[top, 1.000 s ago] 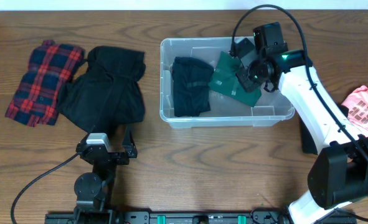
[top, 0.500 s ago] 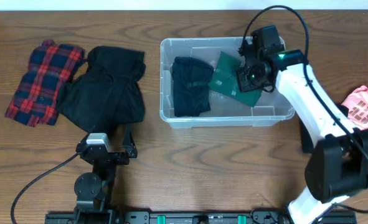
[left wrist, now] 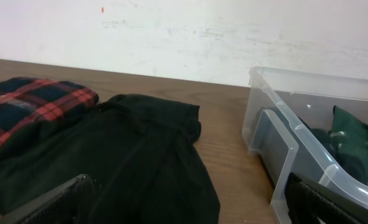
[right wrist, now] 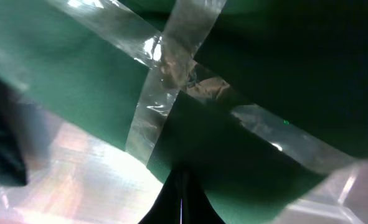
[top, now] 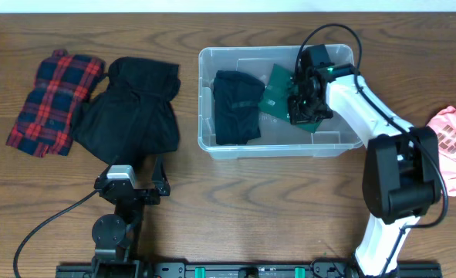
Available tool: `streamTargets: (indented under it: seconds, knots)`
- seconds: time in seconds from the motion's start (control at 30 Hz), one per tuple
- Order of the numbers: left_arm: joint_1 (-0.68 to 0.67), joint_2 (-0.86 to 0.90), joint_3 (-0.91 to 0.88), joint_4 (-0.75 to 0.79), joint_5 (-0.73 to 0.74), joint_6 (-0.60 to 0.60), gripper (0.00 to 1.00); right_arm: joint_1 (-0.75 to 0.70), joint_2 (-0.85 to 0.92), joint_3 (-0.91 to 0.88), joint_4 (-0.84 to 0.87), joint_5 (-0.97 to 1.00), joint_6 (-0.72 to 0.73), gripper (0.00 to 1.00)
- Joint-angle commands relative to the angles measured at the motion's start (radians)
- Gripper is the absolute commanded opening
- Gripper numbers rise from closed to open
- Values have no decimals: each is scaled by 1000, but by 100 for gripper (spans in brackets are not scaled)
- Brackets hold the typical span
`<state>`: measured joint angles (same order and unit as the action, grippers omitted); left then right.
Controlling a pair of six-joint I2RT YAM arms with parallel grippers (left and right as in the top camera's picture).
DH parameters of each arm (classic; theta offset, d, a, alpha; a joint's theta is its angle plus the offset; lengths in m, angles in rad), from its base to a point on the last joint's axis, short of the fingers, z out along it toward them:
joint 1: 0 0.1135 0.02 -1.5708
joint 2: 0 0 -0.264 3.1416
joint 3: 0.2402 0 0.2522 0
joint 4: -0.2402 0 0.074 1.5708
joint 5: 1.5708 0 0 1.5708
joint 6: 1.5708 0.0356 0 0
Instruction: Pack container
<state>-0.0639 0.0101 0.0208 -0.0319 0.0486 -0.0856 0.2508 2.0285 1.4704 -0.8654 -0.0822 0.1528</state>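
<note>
The clear plastic container (top: 204, 116) stands mid-table; it also shows in the left wrist view (left wrist: 283, 140). Inside lie a folded black garment (top: 237, 106) and a green garment (top: 278, 94) in a clear taped bag. My right gripper (top: 305, 104) is down inside the container at its right side, shut and empty over the green garment (right wrist: 78, 74); its fingers meet at the bottom of the right wrist view (right wrist: 182, 199). My left gripper (top: 131, 185) is open and empty, well above the table in front of the black clothing, fingertips wide apart (left wrist: 190, 208).
A black garment (top: 131, 108) and a red plaid shirt (top: 54, 100) lie on the table left of the container. A pink garment (top: 453, 143) lies at the right edge. The right arm crosses the container's right wall.
My right gripper has moved down and slightly left into the container toward the green garment. The left arm has not moved.
</note>
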Motion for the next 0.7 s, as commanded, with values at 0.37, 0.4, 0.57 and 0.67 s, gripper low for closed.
streamTargets:
  seconds: [0.37,0.4,0.57,0.67]
  knots:
    - [-5,-6,-17,-35,-15,-2,98,3,31,0,89,199,-72,1]
    - [-5,-6,-17,-35,-16,-2,98,3,31,0,96,199,-72,1]
    - [-5,-6,-17,-35,-15,-2,98,3,31,0,156,198,-72,2]
    - [-5,-6,-17,-35,-15,-2,98,3,31,0,195,198,-72,3]
